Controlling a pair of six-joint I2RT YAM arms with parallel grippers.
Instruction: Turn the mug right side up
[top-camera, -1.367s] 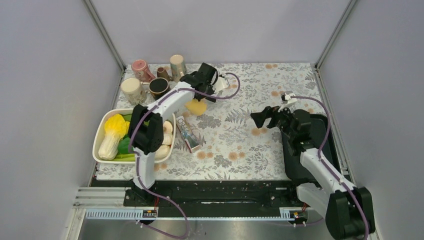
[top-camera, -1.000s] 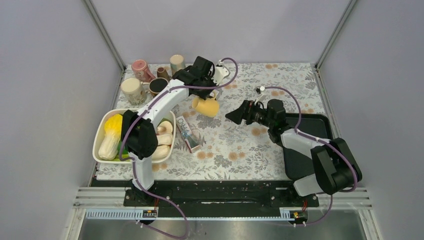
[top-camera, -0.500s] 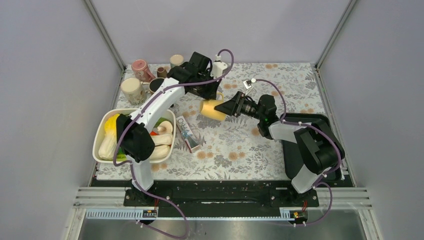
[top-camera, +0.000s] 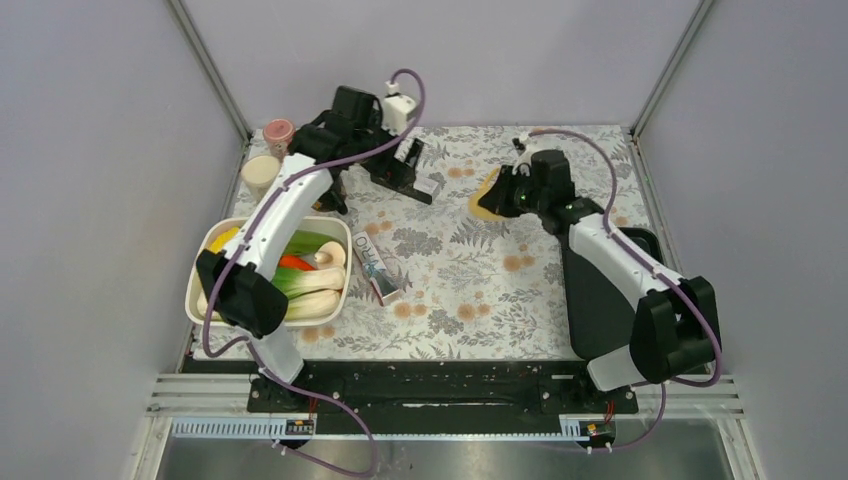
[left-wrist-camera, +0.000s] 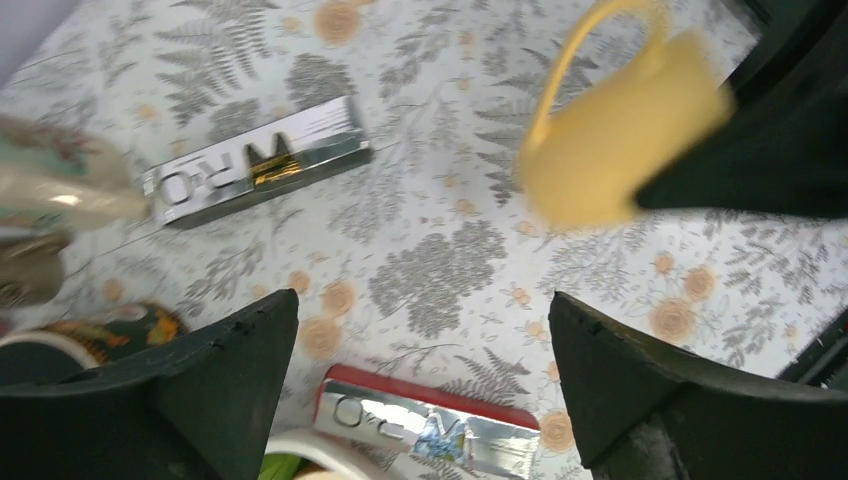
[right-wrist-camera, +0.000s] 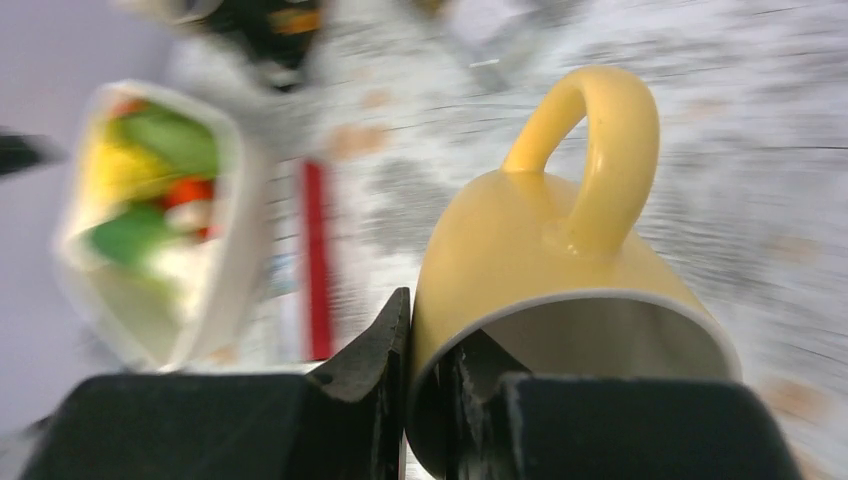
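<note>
Top cam: your left gripper (top-camera: 415, 178) hangs over the far-left part of the flowered mat (top-camera: 470, 290), jaws spread wide, nothing in them; your right gripper (top-camera: 503, 195) is at far centre-right, clenched on the yellow mug (top-camera: 486, 196); the mug is well apart from the left gripper; if it touches the mat, I cannot tell. A white bowl (top-camera: 346, 275) w/ vegetables sits at near left, a silver-red box (top-camera: 376, 268) just beside it, a black tray (top-camera: 595, 310) on the right; a pink cup (top-camera: 278, 132) and a cream cup (top-camera: 259, 172) stand in the far-left corner.

Left wrist cam: the two fingers (left-wrist-camera: 200, 390) stand far apart w/ only mat and the silver-red box (left-wrist-camera: 430, 425) between them; the yellow mug (left-wrist-camera: 620, 135) is at upper right, blurred, on its side, handle up, w/ the dark right gripper on its right end; a second silver box (left-wrist-camera: 255, 170) lies at upper left.

Right wrist cam: the mug (right-wrist-camera: 540, 260) opens toward the lens, handle on top; one finger is outside its wall, the other inside, pinching the rim; the bowl (right-wrist-camera: 240, 270) is a blur at left.
</note>
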